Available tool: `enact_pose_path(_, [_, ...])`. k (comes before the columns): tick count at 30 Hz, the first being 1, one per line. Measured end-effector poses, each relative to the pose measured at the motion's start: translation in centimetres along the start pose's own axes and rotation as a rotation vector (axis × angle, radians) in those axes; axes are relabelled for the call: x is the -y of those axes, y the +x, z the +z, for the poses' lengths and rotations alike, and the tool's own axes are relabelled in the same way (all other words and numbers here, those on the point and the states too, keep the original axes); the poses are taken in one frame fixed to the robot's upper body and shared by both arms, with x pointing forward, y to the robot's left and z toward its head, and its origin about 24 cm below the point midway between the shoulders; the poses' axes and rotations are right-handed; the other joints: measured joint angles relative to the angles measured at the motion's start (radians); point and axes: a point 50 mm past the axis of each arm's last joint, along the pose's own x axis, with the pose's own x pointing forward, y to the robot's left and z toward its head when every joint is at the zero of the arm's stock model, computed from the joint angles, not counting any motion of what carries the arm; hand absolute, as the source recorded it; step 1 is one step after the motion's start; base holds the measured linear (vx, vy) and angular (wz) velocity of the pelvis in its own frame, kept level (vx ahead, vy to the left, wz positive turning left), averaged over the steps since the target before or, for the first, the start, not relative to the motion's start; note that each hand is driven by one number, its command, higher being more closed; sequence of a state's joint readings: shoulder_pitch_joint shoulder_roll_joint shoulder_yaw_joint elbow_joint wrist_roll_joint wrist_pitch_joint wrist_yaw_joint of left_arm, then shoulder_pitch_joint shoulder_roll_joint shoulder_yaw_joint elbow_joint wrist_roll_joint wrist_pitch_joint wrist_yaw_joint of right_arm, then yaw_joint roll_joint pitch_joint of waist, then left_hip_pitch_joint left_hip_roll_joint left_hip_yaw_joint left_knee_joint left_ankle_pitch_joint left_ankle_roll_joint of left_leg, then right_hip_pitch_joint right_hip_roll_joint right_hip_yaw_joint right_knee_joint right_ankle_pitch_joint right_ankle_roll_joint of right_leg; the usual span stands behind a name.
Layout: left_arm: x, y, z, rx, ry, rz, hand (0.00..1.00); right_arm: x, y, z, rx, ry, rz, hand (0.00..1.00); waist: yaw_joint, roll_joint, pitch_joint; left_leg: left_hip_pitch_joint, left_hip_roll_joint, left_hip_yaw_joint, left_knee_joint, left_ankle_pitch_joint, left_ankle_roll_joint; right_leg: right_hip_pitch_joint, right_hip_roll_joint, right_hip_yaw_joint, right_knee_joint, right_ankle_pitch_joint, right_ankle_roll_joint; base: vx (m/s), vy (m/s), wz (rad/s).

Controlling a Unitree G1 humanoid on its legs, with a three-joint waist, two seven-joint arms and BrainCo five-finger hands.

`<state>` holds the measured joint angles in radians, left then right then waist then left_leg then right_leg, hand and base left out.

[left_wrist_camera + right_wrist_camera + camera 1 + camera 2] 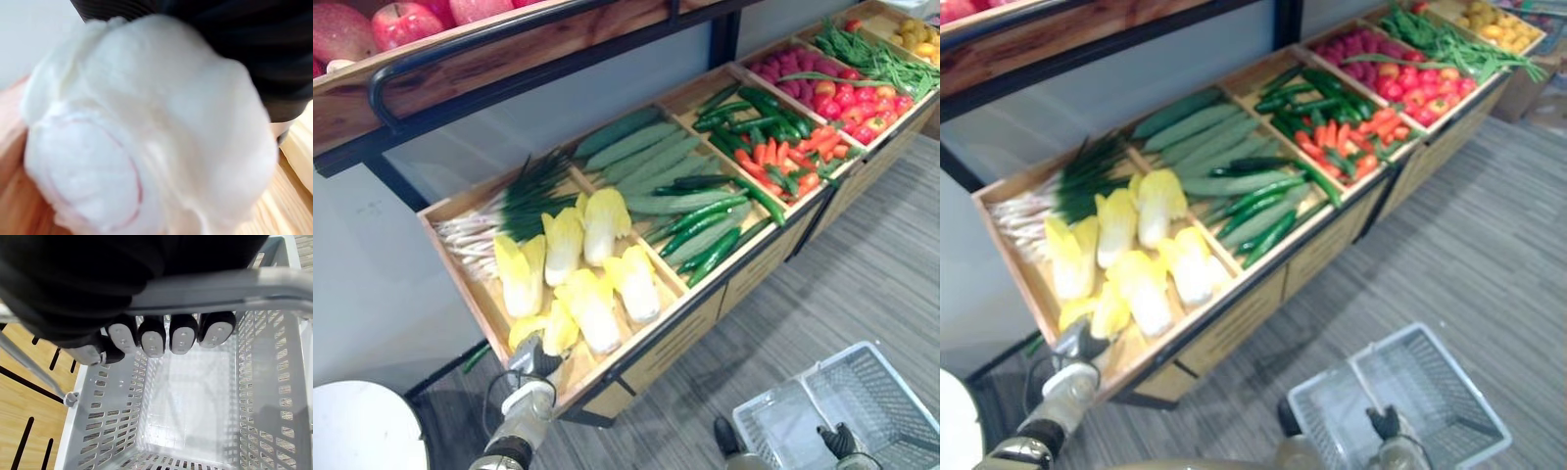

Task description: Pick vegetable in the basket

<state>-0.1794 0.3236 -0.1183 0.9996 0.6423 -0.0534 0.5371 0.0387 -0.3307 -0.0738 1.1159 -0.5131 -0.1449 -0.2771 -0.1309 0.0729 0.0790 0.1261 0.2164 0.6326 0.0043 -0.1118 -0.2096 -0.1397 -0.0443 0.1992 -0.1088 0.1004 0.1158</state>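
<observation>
The cabbage (pixel 553 331) nearest the robot lies in the front corner of the leftmost compartment, yellow leaves pointing up the slope and its pale stem end (pixel 146 132) toward the edge. The left hand (pixel 533 360) is right against that stem end. In the left wrist view the white base sits close under the hand's dark ribbed cover, with bare wood around it, and the fingers are hidden behind it, so I cannot tell whether they have closed on it.

Other cabbages (pixel 597 225) lie just beside and above it in the same compartment, with spring onions (pixel 509 211) along the far side. The sloping wooden surface (pixel 475 294) is split into compartments. The next one holds long pale green gourds (pixel 646 157) and dark cucumbers (pixel 705 230). Then come more cucumbers with carrots (pixel 773 152), and further along tomatoes (pixel 852 98) under a bunch of green beans (pixel 871 49). Apples (pixel 401 22) sit on the shelf above.

The basket (pixel 901 392) – grey plastic mesh, nothing inside – hangs low over the striped grey floor (pixel 862 264), well apart from the cabbage. The right hand (pixel 842 441) carries it. In the right wrist view its fingers (pixel 151 338) are curled round the grey handle (pixel 220 289), their dark tips tucked under the bar.
</observation>
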Motion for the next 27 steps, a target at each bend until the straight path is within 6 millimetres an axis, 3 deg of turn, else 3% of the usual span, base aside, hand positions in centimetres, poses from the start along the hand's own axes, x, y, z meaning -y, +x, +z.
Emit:
enact_pose_path(8, [-0.3,1.0,1.2,0.067,0.086,-0.045,1.00,0.7,0.0,-0.8,-0.035,0.024,-0.022,1.00,-0.002,0.011,0.006,-0.001,-0.023,-0.024,-0.002,0.001,0.016,0.011,-0.027,-0.016,0.005,0.001,0.003,-0.03,-0.020,0.08])
enact_pose_path(13, [-0.7,1.1,3.4,0.181,0.087,-0.112,1.00,0.8,-0.2,-2.0,-0.090,0.062,-0.035,1.00,-0.005,0.011,0.005,-0.005,-0.048,-0.064,-0.007,-0.001,0.031,0.026,-0.058,-0.048,0.005,0.001,0.003,-0.03,0.002,0.20])
enact_pose_path(18, [-0.2,-1.8,6.0,0.389,0.024,-0.232,1.00,0.9,-0.5,-2.9,-0.126,0.100,-0.049,1.00,-0.006,0.011,0.005,-0.014,-0.068,-0.087,-0.020,-0.004,0.049,0.030,-0.078,-0.069,0.006,0.002,0.001,0.01,0.001,0.13])
enact_pose_path(27, [-1.1,-5.4,8.6,0.535,-0.085,-0.259,1.00,0.8,-0.6,-3.0,-0.132,0.129,-0.024,1.00,0.001,0.015,0.000,-0.013,-0.050,-0.127,-0.018,-0.005,0.050,0.029,-0.064,-0.143,0.042,-0.001,0.005,0.00,-0.054,0.06])
